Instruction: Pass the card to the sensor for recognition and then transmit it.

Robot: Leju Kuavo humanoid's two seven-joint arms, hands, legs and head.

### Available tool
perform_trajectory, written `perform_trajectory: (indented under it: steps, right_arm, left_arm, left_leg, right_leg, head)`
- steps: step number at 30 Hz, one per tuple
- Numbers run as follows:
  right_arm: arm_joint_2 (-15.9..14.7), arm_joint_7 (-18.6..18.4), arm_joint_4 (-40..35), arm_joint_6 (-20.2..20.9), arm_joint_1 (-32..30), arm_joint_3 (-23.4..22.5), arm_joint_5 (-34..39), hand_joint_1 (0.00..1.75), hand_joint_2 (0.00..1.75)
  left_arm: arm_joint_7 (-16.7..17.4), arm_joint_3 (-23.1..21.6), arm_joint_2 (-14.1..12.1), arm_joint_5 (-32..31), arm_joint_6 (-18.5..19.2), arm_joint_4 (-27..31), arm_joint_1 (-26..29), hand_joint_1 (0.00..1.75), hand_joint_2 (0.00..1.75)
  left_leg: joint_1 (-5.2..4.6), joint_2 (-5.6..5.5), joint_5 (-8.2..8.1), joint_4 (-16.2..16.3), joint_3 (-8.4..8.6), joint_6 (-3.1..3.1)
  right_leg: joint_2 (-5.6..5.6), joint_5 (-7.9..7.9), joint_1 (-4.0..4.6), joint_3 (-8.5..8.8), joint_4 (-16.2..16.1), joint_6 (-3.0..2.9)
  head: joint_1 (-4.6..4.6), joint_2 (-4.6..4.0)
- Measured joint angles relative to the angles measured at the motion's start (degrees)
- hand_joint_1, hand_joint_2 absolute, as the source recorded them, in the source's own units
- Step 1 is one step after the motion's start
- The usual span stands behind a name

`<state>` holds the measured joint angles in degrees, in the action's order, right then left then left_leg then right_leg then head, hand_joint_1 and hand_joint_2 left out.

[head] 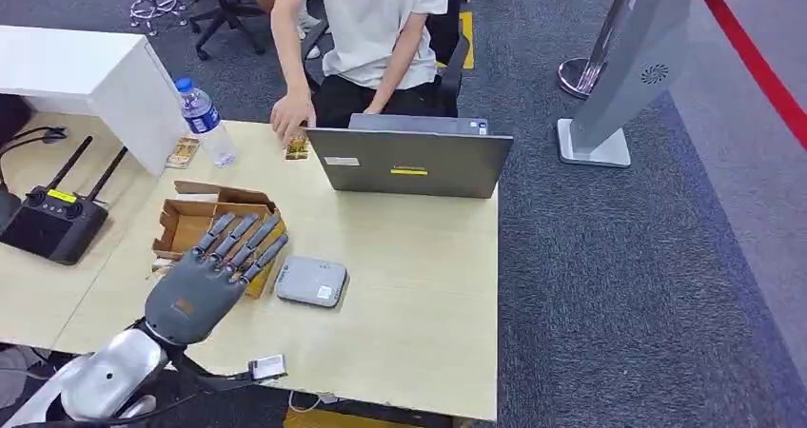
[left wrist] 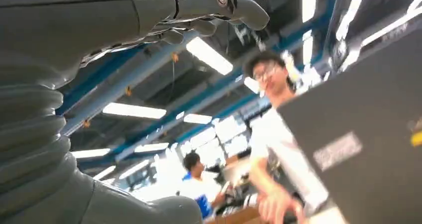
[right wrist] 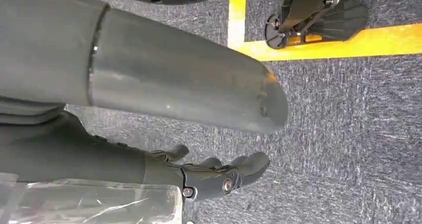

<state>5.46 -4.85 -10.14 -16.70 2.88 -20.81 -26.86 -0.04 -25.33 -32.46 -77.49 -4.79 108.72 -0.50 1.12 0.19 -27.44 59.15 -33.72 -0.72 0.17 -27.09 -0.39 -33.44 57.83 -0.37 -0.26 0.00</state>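
The left hand (head: 211, 278) hovers near the worktop's (head: 419, 285) front left corner, fingers spread wide over a cardboard box (head: 195, 221), holding nothing. The card (head: 297, 149) lies at the far edge beside a laptop (head: 409, 162), under a person's hand (head: 290, 117). The right hand (right wrist: 149, 79) hangs above carpet, fingers loosely apart, holding nothing.

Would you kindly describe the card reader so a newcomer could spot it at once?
On the pale wooden table, look in front of the open grey laptop. The sensor is the small flat grey pad just right of the open cardboard box, beside the left hand.
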Motion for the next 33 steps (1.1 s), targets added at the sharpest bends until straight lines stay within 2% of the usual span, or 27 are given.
perform_trajectory:
  steps: [3, 12, 14, 16, 17, 20, 27, 33]
  right_arm:
    - [0.00, -0.20, 0.00, 0.07, 0.00, -0.04, -0.72, 0.00, 0.00]
    - [0.00, -0.22, 0.00, 0.11, 0.00, -0.04, -0.83, 0.00, 0.00]
    - [0.00, -0.42, 0.00, 0.20, -0.02, -0.04, -0.92, 0.00, 0.00]
    - [0.00, -0.55, 0.00, 0.29, 0.00, -0.04, -1.92, 0.00, 0.00]
    - [0.00, -0.57, 0.00, 0.46, 0.00, -0.04, -1.99, 0.00, 0.00]
    - [0.00, -0.74, 0.00, 0.46, -0.01, -0.04, -2.69, 0.00, 0.00]
    - [0.00, -0.68, 0.00, 0.44, -0.04, -0.35, -2.78, 0.00, 0.00]
    - [0.00, -0.55, 0.00, 0.35, -0.05, -1.51, -2.58, 0.00, 0.00]
  left_arm:
    - [0.35, 0.66, 0.33, 1.58, 2.02, -2.02, -1.62, 0.00, 1.75]
    - [0.44, 0.79, 0.39, 1.84, 2.22, -2.39, -1.87, 0.00, 1.75]
    - [0.68, 1.55, 0.85, 2.91, 2.58, -4.05, -2.87, 0.00, 1.75]
    - [1.14, 3.67, 2.23, 5.51, 2.37, -7.30, -3.80, 0.00, 1.75]
    - [1.47, 5.62, 3.76, 6.06, 1.99, -9.17, -3.97, 0.00, 1.75]
    - [1.64, 6.67, 5.07, 6.06, 1.27, -10.37, -3.40, 0.00, 1.75]
    - [0.39, 7.06, 6.42, 3.15, -1.67, -9.01, 2.43, 0.00, 1.75]
    - [-0.09, 6.87, 7.69, -1.18, -6.37, -5.98, 9.26, 0.00, 1.75]
  left_leg:
    - [0.00, 0.01, 0.00, 0.00, 0.01, 0.00]
    - [0.00, 0.02, 0.01, 0.00, 0.01, -0.01]
    - [0.00, 0.01, 0.03, 0.00, 0.01, -0.03]
    - [0.00, 0.01, 0.02, 0.00, 0.01, -0.03]
    - [0.00, 0.01, 0.02, 0.00, 0.00, -0.03]
    - [0.00, 0.02, 0.02, 0.00, -0.01, -0.03]
    - [0.00, 0.03, 0.01, 0.00, -0.02, -0.03]
    - [0.00, 0.03, -0.05, 0.00, -0.02, -0.01]
  right_leg:
    - [0.01, 0.01, 0.00, 0.01, 0.00, 0.00]
    - [0.01, 0.01, 0.00, 0.01, 0.00, 0.00]
    - [0.01, 0.02, 0.00, 0.01, 0.00, 0.00]
    - [0.02, 0.01, 0.00, -0.01, 0.00, 0.00]
    - [0.02, 0.01, 0.00, -0.01, 0.00, 0.00]
    - [0.02, 0.01, 0.00, -0.01, 0.00, 0.00]
    - [0.05, 0.00, 0.00, -0.02, -0.01, 0.01]
    - [0.05, -0.05, 0.00, -0.03, -0.02, 0.05]
  head:
    - [-0.02, 0.00]
    - [0.00, 0.00]
    - [0.00, 0.00]
    - [0.00, 0.00]
    - [-0.02, 0.00]
    - [-0.02, 0.00]
    - [-0.02, 0.00]
    - [-0.02, 0.00]
